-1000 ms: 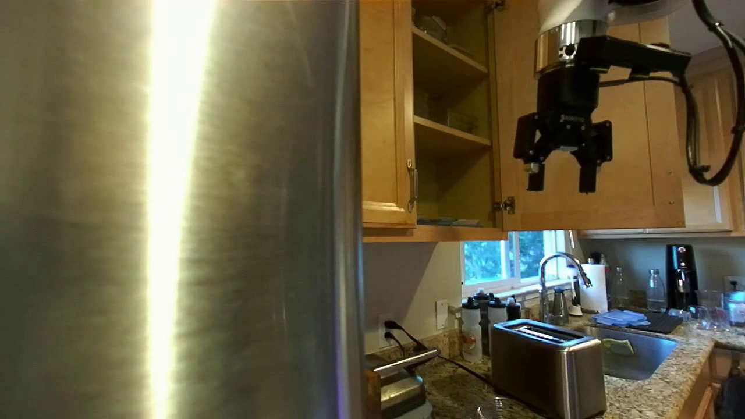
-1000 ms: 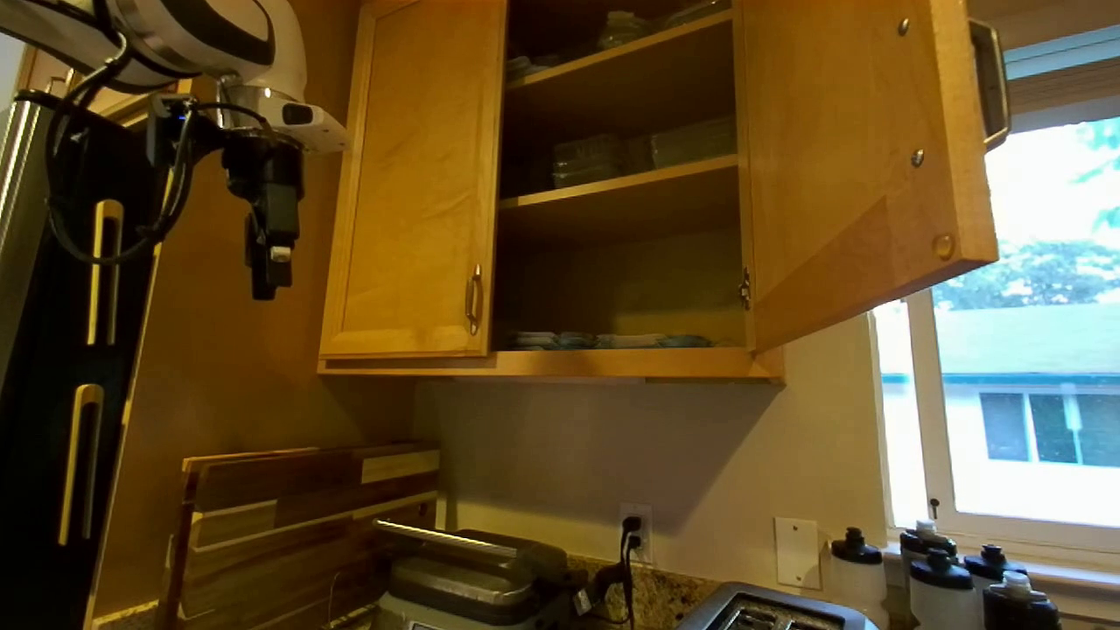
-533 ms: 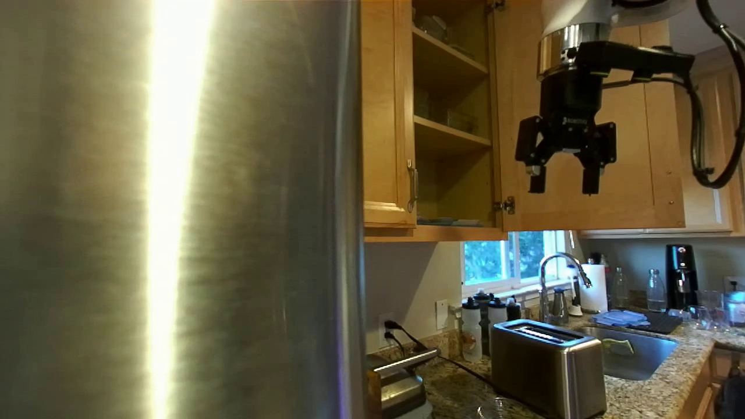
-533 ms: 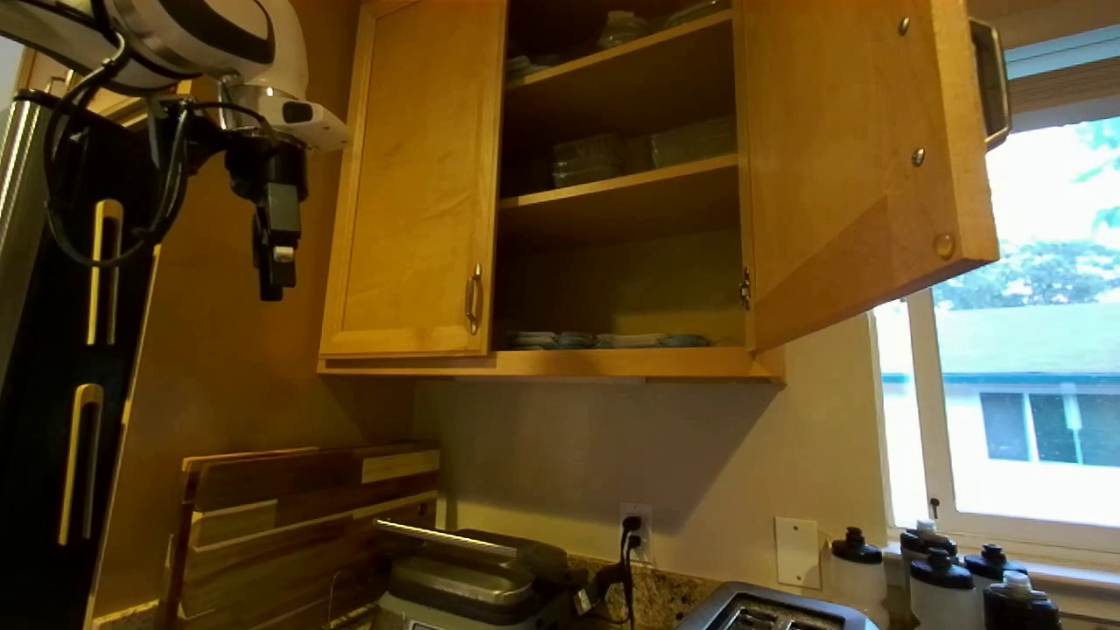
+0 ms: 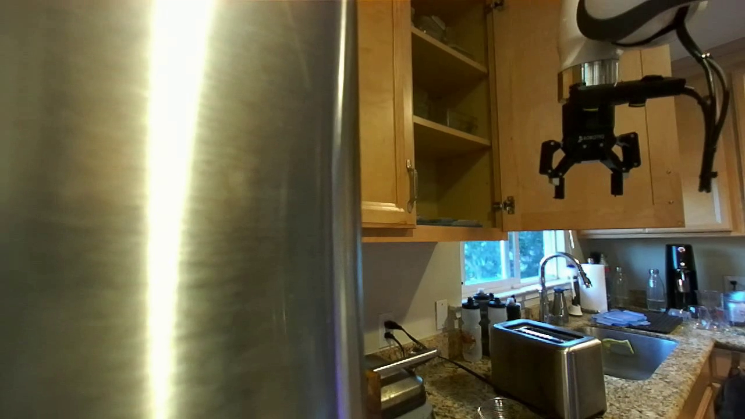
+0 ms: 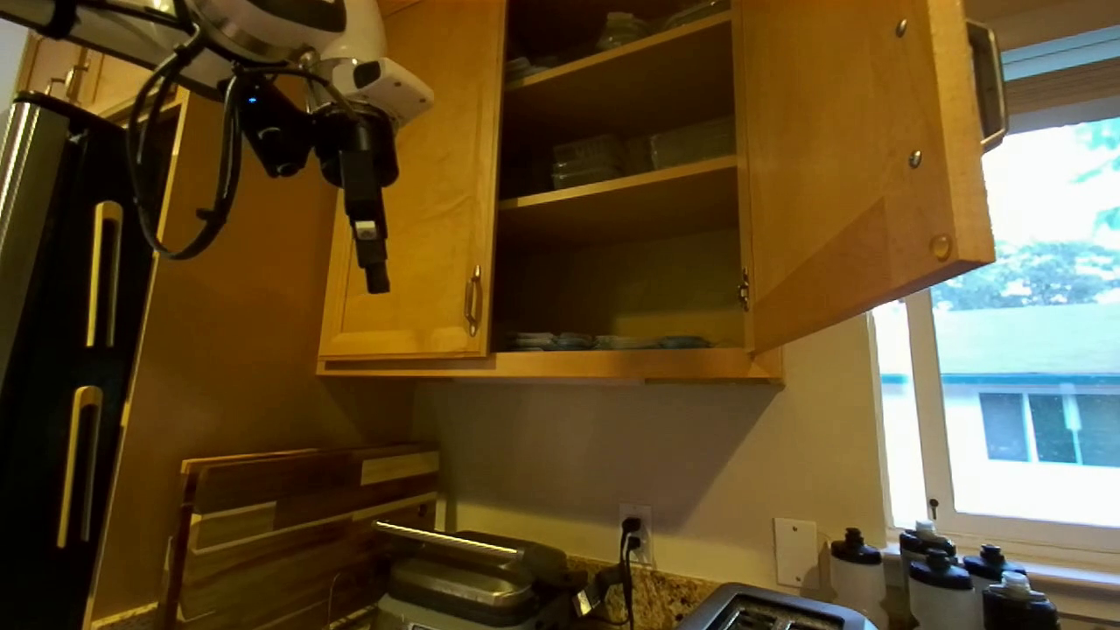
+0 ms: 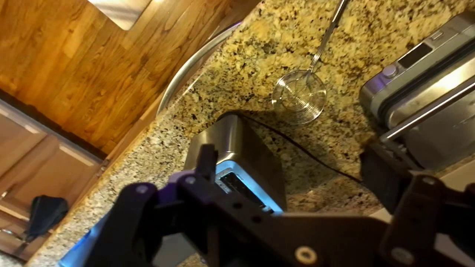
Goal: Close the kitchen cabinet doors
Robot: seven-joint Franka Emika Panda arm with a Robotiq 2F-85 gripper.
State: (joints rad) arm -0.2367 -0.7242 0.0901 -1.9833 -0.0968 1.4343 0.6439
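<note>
Two honey-coloured kitchen cabinet doors show in both exterior views. The door with the handle at its lower corner point(image 6: 420, 219) lies flat against the cabinet front. Its neighbour point(image 6: 840, 157) is swung far out on its hinges, baring the shelves point(image 6: 621, 179); its inner face point(image 5: 524, 145) is toward the camera. My gripper point(image 5: 588, 189) hangs pointing down, open, nothing between its fingers. It overlaps the swung-out door in an exterior view and the flat door's left part elsewhere; no contact shows. In the wrist view one finger point(image 7: 206, 159) appears above the toaster; neither door shows there.
A steel refrigerator point(image 5: 256, 203) fills much of an exterior view. On the granite counter point(image 7: 245, 74) below stand a toaster point(image 5: 547, 372), a grill appliance point(image 6: 472, 577), a wire strainer point(image 7: 298, 96) and several bottles point(image 6: 945, 586). A sink point(image 5: 646, 355) lies beyond.
My gripper has moved rightward in both exterior views and slightly lower in one of them, coming in front of the flat door. Its jaws stayed open. Both doors stand as before.
</note>
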